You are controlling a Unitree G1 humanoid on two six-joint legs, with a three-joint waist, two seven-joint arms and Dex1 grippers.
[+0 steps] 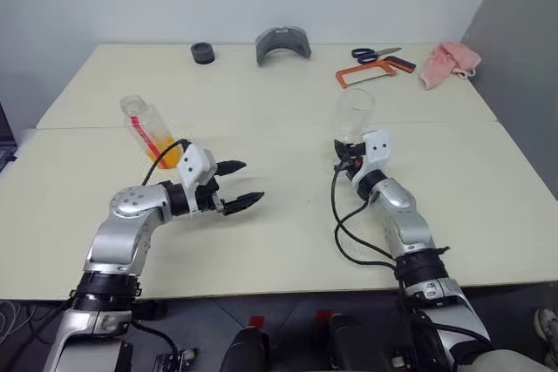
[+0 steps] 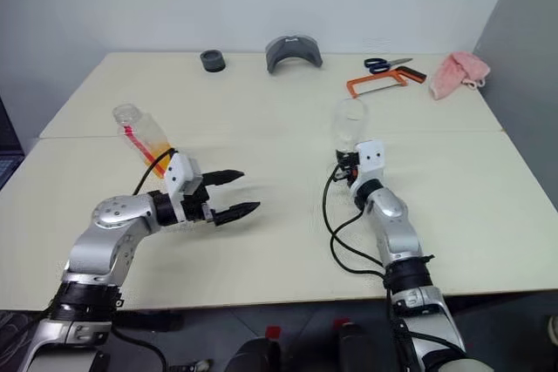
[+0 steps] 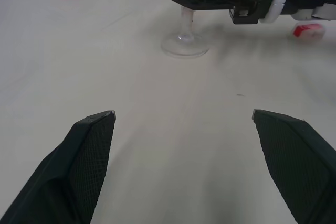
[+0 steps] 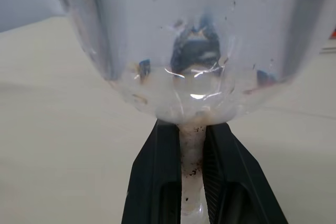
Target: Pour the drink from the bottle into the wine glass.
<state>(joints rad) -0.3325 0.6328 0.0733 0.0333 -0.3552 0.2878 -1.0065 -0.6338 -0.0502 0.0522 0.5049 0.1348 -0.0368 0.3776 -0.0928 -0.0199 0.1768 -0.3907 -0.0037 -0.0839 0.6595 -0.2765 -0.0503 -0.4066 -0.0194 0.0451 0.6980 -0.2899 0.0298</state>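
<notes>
Right hand [image 4: 193,177] is closed on the stem of the wine glass [image 1: 356,115], black fingers pinching it just under the empty bowl, and the left wrist view shows the glass foot held a little above the surface [image 1: 288,241]. Left hand [image 1: 237,186] hangs wide open and holds nothing, well above the surface, between the bottle and the glass. The bottle [image 1: 153,138] sits just behind the left wrist, standing upright with its mouth up and away; the drink [image 1: 170,155] has pooled at the lower end, and the left arm is close to its base. A small red-and-white piece [image 3: 307,30] lies on the surface near the right arm, possibly the cap.

If that is the cap, the upright bottle is open, and a nudge from the left arm could spill the drink. A grasp on its slick squarish sides may slip or squeeze liquid out. The thin stem offers little purchase, so a bump from the bottle's mouth could tip the glass. Any pour started off-centre would run down the bowl.
</notes>
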